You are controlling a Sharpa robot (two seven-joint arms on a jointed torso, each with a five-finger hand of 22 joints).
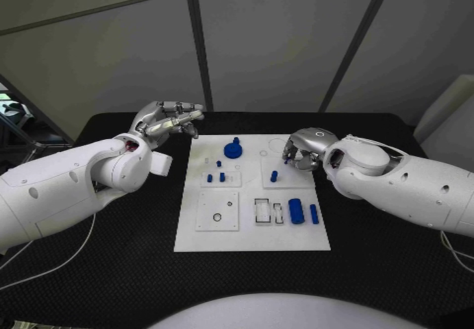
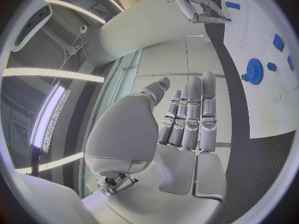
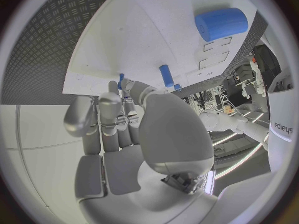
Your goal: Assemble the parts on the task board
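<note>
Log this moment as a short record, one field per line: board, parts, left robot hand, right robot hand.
board: white task board in the middle of the black table
parts: blue gear-shaped part at the far end; blue cylinder at the near right
left robot hand: left robot hand raised beside the board's far left corner, holding nothing
right robot hand: right robot hand over the board's right edge, a small blue part at its fingertips

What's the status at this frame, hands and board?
Left hand raised off the board's far left corner, holding nothing. Right hand pinching a small blue peg above the task board. Nothing in the way.
</note>
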